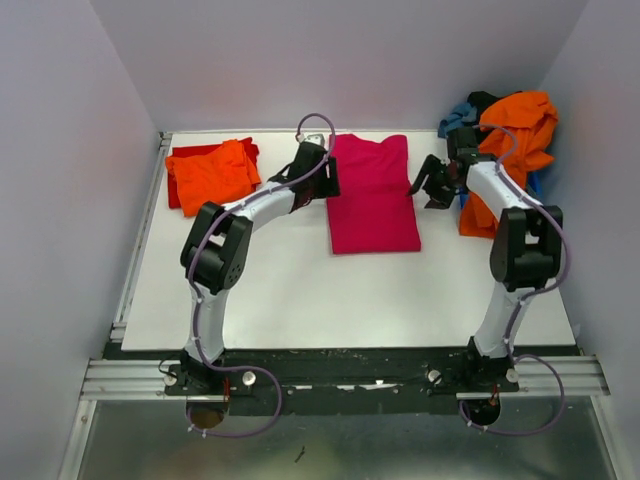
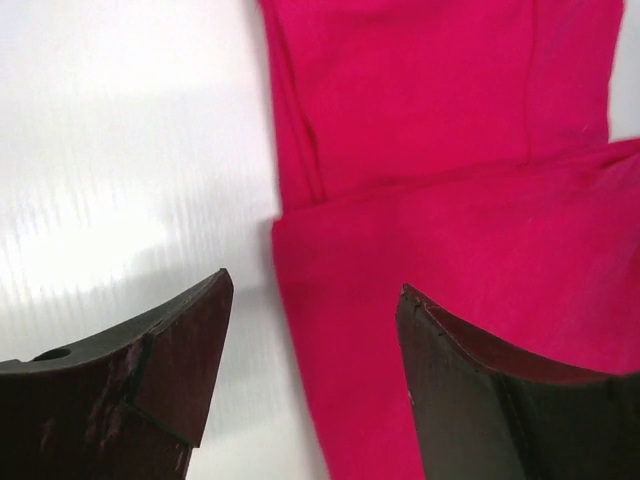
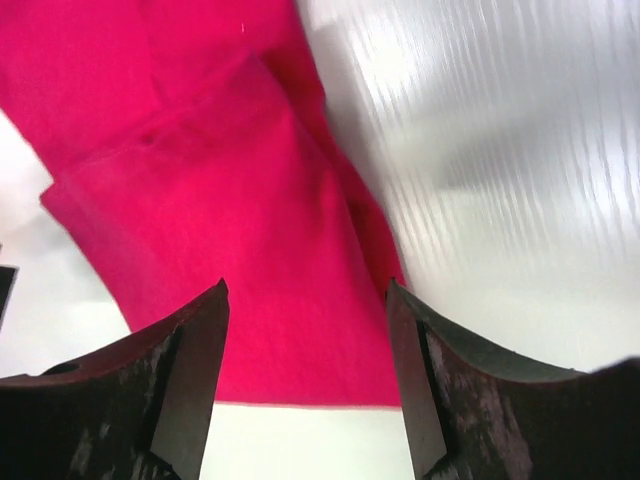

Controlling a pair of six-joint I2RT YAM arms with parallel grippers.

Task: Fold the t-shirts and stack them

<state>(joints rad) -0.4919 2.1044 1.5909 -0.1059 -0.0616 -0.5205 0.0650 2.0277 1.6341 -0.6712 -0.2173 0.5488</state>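
Note:
A magenta-pink t-shirt (image 1: 372, 195) lies flat at the table's middle back, its sides folded in to a long strip. My left gripper (image 1: 322, 178) is open and empty at the shirt's left edge; in the left wrist view that edge runs through the gap between my fingers (image 2: 190, 350). My right gripper (image 1: 428, 185) is open and empty just right of the shirt; the right wrist view shows the shirt (image 3: 230, 200) below it. A folded orange t-shirt (image 1: 212, 172) lies on a folded red one (image 1: 176, 190) at back left.
At the back right a heap holds an orange t-shirt (image 1: 515, 140), a teal-blue one (image 1: 458, 117) and a black one (image 1: 484, 99), over a blue bin (image 1: 536, 183). White walls close in the table on three sides.

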